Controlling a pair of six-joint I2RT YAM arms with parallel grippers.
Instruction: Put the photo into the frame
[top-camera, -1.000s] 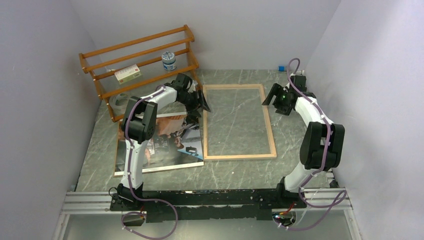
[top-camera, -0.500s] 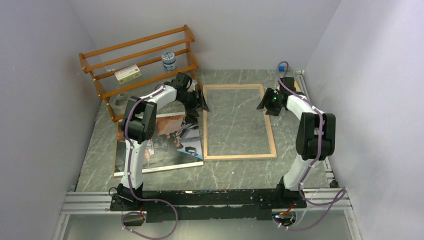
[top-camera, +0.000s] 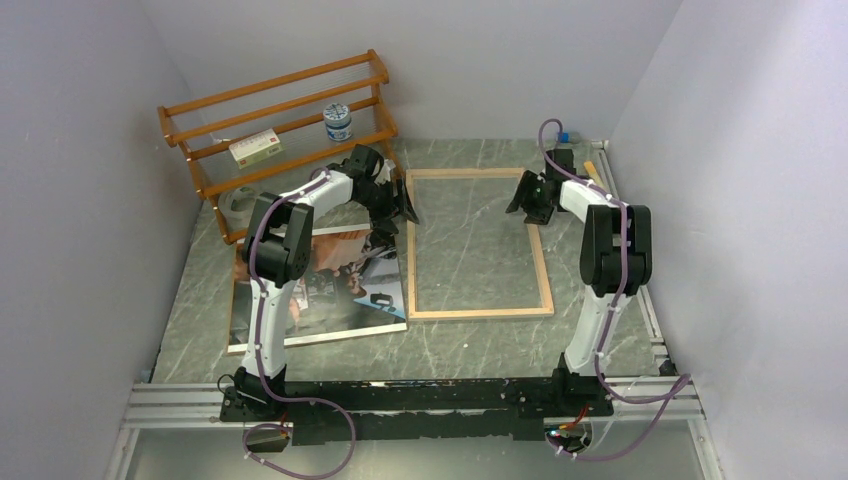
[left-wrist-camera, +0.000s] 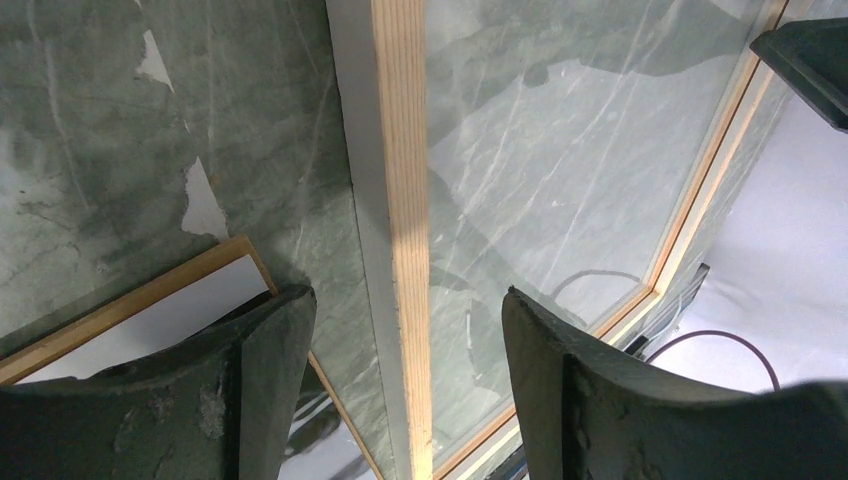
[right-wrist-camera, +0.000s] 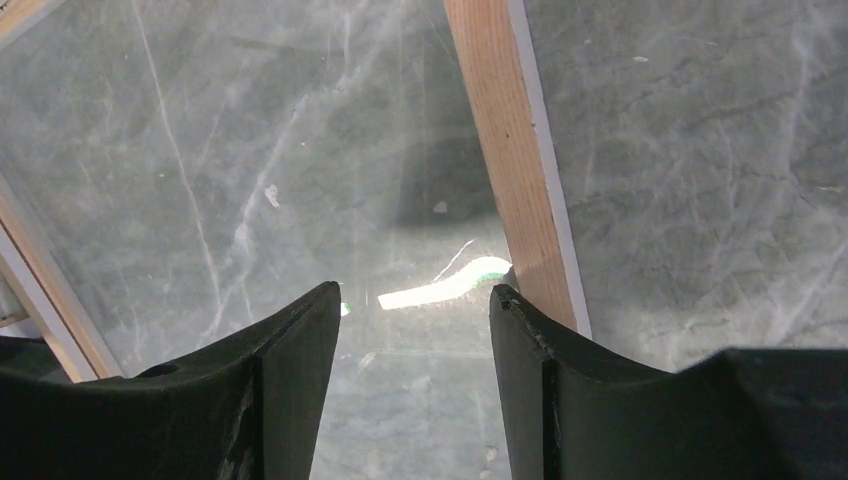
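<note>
The frame (top-camera: 480, 313) lay flat on the green marbled table (top-camera: 470, 345), right of centre, with the stone showing through its pane. The left gripper (left-wrist-camera: 405, 380) hung over the frame's left rail near the far corner, jaws apart, one finger on each side of the pale wood strip; whether they touched it could not be told. The right gripper (right-wrist-camera: 415, 380) was at the far part of the right rail, also spread, its gap over the pane and one finger just beside the rail. The photo (top-camera: 340, 300) lay flat to the left of the frame, its right edge just beside the left rail, with the left arm crossing above it. A wooden rack (top-camera: 275, 130) stood at the far left, close behind the left gripper. The right wall ran well off from the frame's right rail; bare table lay between the frame and the arm bases.
</note>
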